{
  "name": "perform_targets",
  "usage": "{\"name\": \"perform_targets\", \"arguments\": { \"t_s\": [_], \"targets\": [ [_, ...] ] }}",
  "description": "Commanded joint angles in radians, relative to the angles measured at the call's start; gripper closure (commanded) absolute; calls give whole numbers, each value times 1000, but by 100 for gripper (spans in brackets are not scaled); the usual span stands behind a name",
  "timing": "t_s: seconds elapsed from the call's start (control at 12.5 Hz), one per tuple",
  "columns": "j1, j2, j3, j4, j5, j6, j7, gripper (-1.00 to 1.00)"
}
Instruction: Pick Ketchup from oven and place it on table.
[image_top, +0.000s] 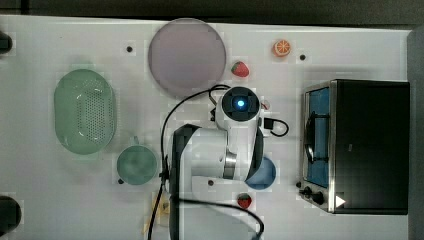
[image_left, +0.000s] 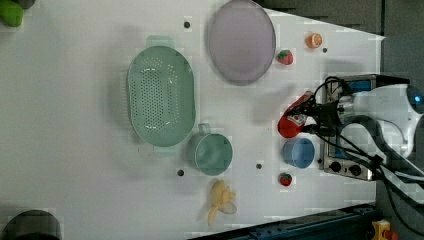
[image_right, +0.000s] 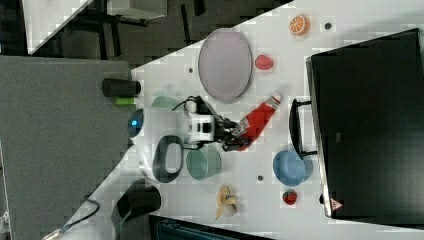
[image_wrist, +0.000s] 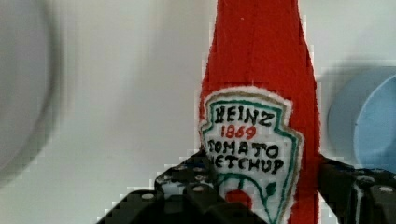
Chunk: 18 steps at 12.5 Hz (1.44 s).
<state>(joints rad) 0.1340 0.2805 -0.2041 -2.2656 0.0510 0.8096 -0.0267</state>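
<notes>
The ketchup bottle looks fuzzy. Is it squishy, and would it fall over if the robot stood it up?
Probably squishy: the ketchup bottle looks like stitched felt, with an embroidered label. The gripper has it clamped, so the fuzzy cloth likely won't slip. It is tall and narrow, so standing on the table it might tip easily.

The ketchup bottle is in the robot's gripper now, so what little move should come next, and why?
Probably a gentle lowering toward the bare white table below. The gripper is shut on the ketchup bottle, which is already outside the oven, between the purple plate and the blue bowl. It is not touching the table yet, so opening now seems premature.
</notes>
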Motion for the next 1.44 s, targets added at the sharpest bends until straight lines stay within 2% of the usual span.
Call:
{"name": "perform_targets", "arguments": {
  "t_s": [0.08, 0.32, 0.48, 0.72, 1.04, 1.44],
  "targets": [
    [10, 14, 22, -7, 18, 67, 20, -34],
    [12, 56, 26, -4, 19, 101, 20, -97],
    [12, 21, 26, 8, 19, 100, 21, -100],
    [13, -103, 26, 80, 18, 52, 20, -100],
    [13, -238, 26, 241, 18, -185, 21, -100],
    [12, -288, 27, 491, 15, -505, 20, -100]
  ]
}}
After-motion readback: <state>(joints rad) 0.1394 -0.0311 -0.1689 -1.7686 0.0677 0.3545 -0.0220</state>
